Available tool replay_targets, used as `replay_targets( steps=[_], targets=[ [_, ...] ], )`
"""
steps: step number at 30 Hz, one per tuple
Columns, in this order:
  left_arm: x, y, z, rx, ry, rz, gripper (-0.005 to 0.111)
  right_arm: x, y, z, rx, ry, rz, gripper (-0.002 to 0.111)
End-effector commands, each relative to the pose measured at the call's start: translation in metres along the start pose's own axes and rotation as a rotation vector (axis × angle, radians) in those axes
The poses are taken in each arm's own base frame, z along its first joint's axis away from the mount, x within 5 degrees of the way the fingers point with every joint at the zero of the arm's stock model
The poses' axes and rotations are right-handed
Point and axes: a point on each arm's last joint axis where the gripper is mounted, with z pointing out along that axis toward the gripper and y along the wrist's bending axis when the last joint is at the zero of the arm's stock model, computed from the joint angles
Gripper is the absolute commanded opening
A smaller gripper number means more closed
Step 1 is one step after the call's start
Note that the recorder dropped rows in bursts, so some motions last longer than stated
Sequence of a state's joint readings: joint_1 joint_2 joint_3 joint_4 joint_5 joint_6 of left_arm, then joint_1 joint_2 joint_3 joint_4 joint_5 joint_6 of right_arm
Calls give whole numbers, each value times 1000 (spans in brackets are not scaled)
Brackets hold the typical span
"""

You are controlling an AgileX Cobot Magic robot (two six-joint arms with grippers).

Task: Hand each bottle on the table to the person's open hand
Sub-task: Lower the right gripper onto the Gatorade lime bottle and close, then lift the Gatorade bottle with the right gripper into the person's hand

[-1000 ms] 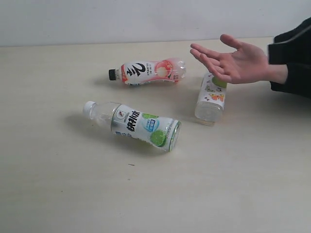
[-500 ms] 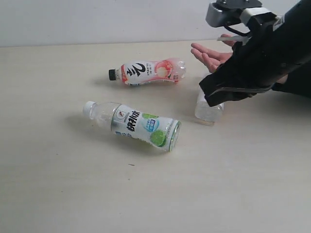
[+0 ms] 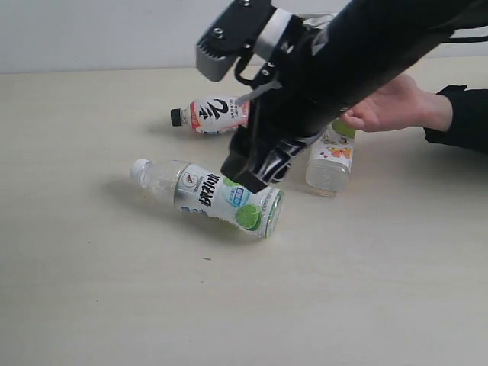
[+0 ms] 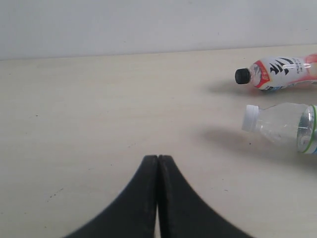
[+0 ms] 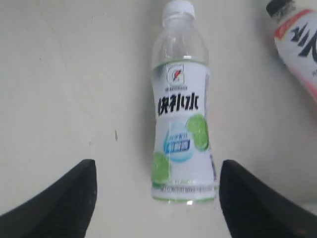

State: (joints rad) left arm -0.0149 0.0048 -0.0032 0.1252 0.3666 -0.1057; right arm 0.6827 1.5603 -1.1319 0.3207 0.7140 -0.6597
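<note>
Table (image 3: 91, 305): lime bottle (image 3: 221, 198), pink bottle (image 3: 213, 114) lying; contents unclear.

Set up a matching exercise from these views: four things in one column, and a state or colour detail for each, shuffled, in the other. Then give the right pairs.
Column one
1. lime-picture bottle
2. pink-and-white bottle
3. left gripper
4. right gripper

Column two
A. jaws shut, holding nothing
B. black cap
C. jaws open, above a bottle lying on its side
D. white cap

Pairs: 1-D, 2-B, 3-A, 4-C
</note>
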Motion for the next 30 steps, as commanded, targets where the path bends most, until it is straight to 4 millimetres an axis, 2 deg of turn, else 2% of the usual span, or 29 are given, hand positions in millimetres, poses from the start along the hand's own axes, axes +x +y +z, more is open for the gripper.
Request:
replay_targets(
  steps=[1,5,12,20,30],
  targets=[
    [0,0,0,-2,-7,-3,3,-22,1,26,6,-13,-82,67],
    [0,0,0,-2,-7,-3,3,-30,2,56,1,67,-161,67],
    [0,0,0,-2,-7,-3,3,-28,-14,102,70,189,-177,71],
    [0,0,0,-2,-7,-3,3,-23,-20,126,92,222,-186,72],
    [0,0,0,-2,-7,-3,3,-15,-21,146,82,246,-185,72]
  ],
)
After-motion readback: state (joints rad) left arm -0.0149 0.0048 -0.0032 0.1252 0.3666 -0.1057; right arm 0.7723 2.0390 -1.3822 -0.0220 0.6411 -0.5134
